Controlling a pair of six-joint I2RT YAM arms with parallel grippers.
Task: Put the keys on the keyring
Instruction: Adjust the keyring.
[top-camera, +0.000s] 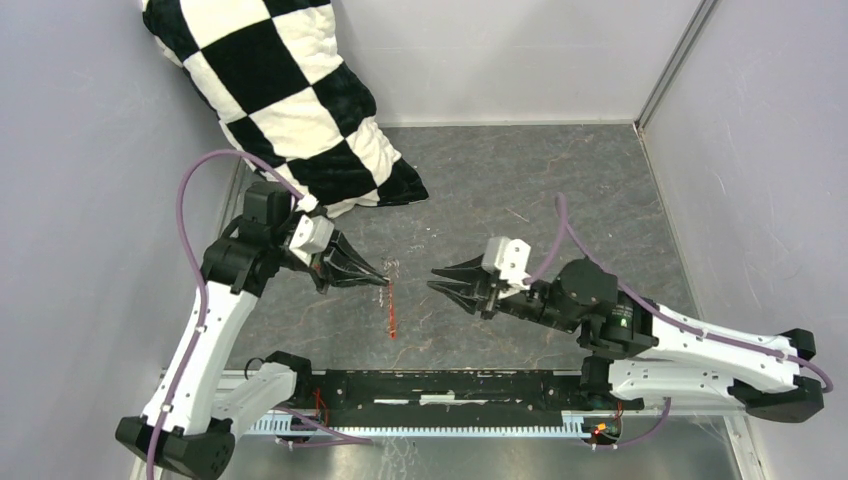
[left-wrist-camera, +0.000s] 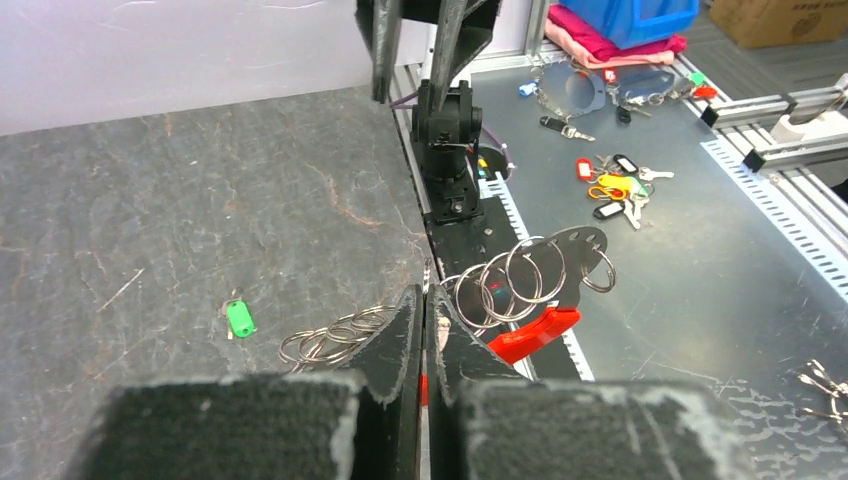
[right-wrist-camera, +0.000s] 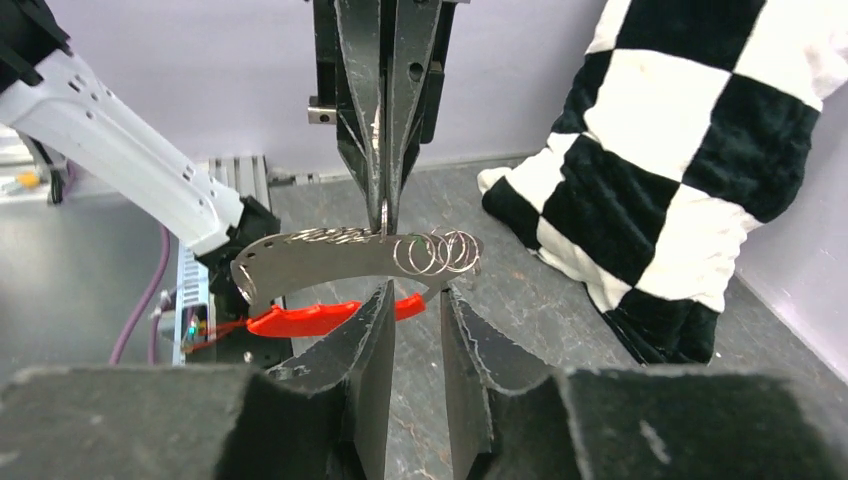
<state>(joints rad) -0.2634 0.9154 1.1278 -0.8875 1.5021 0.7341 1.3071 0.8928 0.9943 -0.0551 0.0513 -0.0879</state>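
Above the counter (top-camera: 520, 180), the left jaws are clamped on the keyring (top-camera: 392, 315), while the right jaws stand slightly parted near it, empty.

Bright, even, diffuse overhead light in all views. Top view sharp, with soft faint shadows under the arms on the table (top-camera: 520, 180). In the wrist views, left gripper (left-wrist-camera: 425, 300) and right gripper (right-wrist-camera: 415, 295) blur toward the bottom edge. Mild glare on metal sheet (left-wrist-camera: 700, 290), right side of the left wrist frame. keyring (right-wrist-camera: 320, 258) sharp, glinting.

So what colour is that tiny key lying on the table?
The key has a bright green head, clearest in the left wrist view.
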